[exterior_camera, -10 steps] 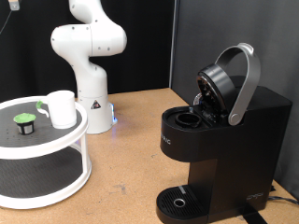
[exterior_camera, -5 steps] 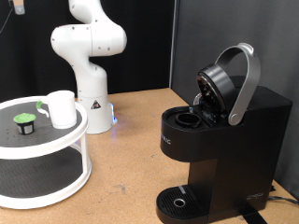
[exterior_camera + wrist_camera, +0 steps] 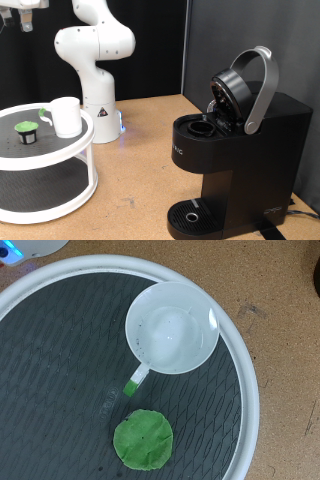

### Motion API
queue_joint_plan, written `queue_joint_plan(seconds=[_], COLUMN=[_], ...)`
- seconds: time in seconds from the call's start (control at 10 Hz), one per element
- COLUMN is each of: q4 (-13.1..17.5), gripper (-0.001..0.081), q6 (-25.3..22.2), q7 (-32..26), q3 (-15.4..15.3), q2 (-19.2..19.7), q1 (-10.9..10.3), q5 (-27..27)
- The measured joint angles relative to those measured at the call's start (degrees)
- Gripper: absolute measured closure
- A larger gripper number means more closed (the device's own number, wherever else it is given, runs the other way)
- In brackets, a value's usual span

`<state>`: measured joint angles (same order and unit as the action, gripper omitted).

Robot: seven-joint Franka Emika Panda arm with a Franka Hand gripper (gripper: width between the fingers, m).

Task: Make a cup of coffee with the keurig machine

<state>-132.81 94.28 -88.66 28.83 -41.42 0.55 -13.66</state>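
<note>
Keurig machine [image 3: 235,150] standing with its lid raised, cup [image 3: 66,116] waiting on the white stand [image 3: 60,200].

Nearest in the exterior view, the machine is sitting at the right with its arched handle tipped back, its pod chamber lying open and its drip tray bare. Farther left, the cup is standing on the stand's dark top shelf, just beside a green-topped pod [image 3: 23,131]. The wrist view is looking straight down into the cup, apparently empty, with the pod close by but apart. The gripper [image 3: 22,10] is hanging high at the far left, well above the stand; its fingers are spread wide open. With cup and pod this close, a slightly off descent risks knocking one while reaching for the other.
</note>
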Motion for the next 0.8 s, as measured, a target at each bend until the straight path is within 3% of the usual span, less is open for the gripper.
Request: queue_joint_plan(seconds=[0.4,0.8], q4=[-0.51,-5.65], gripper=[0.0001,0.0001], q6=[1.24,9.68], q7=[-9.74,-10.98], q3=[1.99,2.11], q2=[0.76,4.94], q1=[-2.06,-2.87], q5=[0.3,-3.75])
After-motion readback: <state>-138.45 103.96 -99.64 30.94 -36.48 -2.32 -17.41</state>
